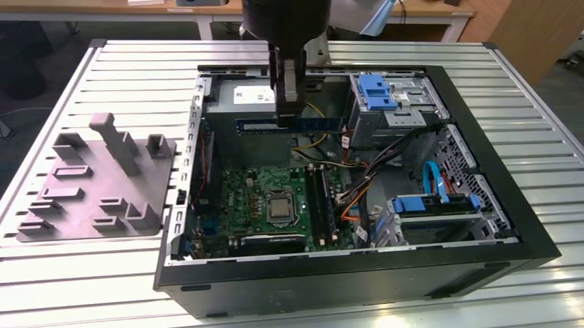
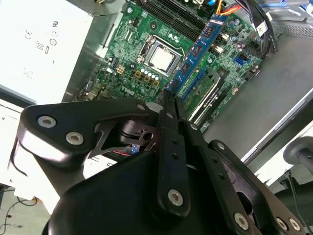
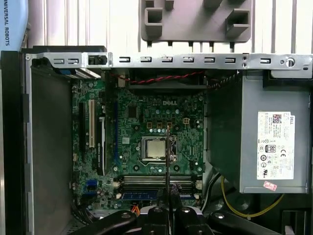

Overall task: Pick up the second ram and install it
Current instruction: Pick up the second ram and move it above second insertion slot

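Pincer (image 1: 290,121) clenched on second ram (image 1: 319,125), gripped near mid-length | ram held level, long edge down, raised clear above green motherboard (image 1: 264,198), over the motherboard's end nearest grey power-supply box (image 1: 242,99)

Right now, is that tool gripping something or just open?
Tool: closed, holding the blue RAM stick by its middle.

A thick black arm column (image 1: 284,20) shows at the upper middle of the exterior view, with a pale blue joint cover (image 1: 379,15) toward the exterior view's right. The claw (image 2: 168,97) is matte black. Its flat, rounded linkage bars (image 2: 98,115) are pinned by silver screws (image 2: 46,121), and thin red wires (image 2: 122,152) show between them.
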Motion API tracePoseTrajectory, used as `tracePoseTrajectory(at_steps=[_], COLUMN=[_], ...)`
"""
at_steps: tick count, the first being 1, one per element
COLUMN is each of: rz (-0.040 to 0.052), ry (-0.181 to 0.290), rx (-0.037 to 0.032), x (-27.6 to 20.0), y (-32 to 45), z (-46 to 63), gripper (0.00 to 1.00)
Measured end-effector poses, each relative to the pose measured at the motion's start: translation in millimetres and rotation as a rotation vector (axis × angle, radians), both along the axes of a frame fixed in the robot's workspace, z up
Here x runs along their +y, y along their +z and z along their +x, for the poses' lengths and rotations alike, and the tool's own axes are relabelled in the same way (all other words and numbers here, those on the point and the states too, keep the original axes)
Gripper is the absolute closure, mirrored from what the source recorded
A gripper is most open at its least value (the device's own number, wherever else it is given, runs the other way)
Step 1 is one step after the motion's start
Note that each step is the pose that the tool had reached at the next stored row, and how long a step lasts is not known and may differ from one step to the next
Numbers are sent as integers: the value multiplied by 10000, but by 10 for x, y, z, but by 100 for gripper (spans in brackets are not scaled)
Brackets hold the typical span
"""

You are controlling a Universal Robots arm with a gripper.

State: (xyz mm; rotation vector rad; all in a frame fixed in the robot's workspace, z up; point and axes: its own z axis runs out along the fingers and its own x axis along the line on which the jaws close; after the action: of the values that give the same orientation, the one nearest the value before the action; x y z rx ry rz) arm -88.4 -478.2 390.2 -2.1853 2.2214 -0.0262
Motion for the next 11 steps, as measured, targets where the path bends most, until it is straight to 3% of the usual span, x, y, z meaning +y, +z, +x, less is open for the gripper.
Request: tracePoseTrajectory(at_steps=[11], rz=[0], ry=[-1], rx=[0], x=[-54], y=[0], z=[0], gripper=[87])
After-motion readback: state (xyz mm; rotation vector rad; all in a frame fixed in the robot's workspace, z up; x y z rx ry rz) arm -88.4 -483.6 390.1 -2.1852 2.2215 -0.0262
